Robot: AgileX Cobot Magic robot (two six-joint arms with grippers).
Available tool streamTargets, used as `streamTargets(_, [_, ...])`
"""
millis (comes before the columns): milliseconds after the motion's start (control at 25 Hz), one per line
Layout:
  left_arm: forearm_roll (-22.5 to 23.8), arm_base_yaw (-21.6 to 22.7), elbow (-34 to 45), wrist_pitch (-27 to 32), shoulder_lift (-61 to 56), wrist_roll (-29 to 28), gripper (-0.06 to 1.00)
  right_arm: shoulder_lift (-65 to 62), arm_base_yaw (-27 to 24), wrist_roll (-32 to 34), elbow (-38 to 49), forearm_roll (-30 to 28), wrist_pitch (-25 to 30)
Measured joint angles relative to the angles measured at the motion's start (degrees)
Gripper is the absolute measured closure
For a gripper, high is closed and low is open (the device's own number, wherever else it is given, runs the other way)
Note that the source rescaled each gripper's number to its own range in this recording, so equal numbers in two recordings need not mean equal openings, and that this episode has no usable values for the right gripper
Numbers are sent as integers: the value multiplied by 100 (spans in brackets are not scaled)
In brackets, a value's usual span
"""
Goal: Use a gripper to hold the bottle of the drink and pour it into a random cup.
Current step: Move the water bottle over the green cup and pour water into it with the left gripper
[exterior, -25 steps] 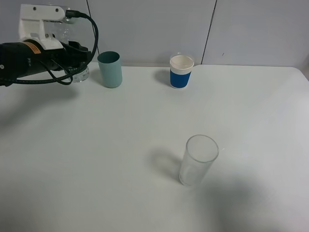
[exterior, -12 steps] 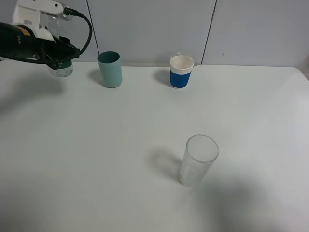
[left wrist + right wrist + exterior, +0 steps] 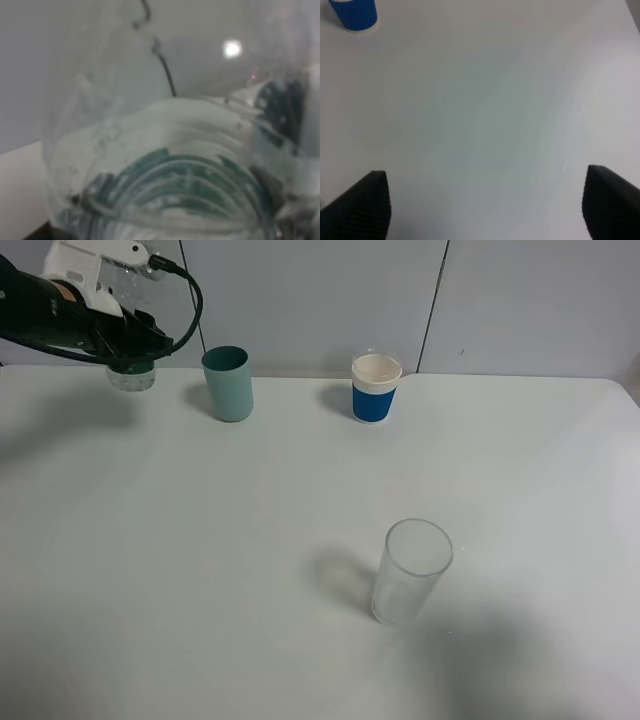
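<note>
At the far left of the exterior high view, the left gripper is clamped shut around the bottle of the drink. The black jaws and black arm cover the bottle's middle, so only its clear base shows below them and a little clear plastic above. The bottle seems to hang just off the table at the far left corner, with a soft shadow on the surface beneath it. The left wrist view is filled by the bottle, blurred, with its dark green label band curving across.

Just to the right of the bottle, and apart from it, the cup stands upright near the table's back edge. Further right along that edge stands a white cup with a blue sleeve. A tall clear glass stands nearer the front, right of the middle.

The right gripper has its dark fingers spread wide over bare table, holding nothing.

The table is plain white. Behind it is a wall of pale grey panels with dark seams.
</note>
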Motion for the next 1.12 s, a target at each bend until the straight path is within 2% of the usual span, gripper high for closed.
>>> streamTargets(280, [5, 0, 0, -296, 81, 109, 94, 0, 0, 0, 0, 0, 0])
streamTargets(480, [-16, 0, 0, -493, 203, 667, 94, 0, 0, 0, 0, 0, 0])
streamTargets(600, [-364, 0, -4, -493, 347, 1196, 94, 0, 0, 0, 0, 0, 0])
streamTargets(760, [-1479, -49, -4, -627, 440, 2280, 94, 0, 0, 0, 0, 0, 0])
streamTargets(880, [-2939, -168, -4, -967, 457, 3562, 94, 0, 0, 0, 0, 0, 0])
streamTargets(1000, [-4127, -351, -4, -1469, 464, 4973, 94, 0, 0, 0, 0, 0, 0])
streamTargets(1040, [-4331, -408, -4, -1605, 464, 5351, 94, 0, 0, 0, 0, 0, 0])
streamTargets(1120, [-4606, -462, -4, -1762, 464, 5756, 94, 0, 0, 0, 0, 0, 0])
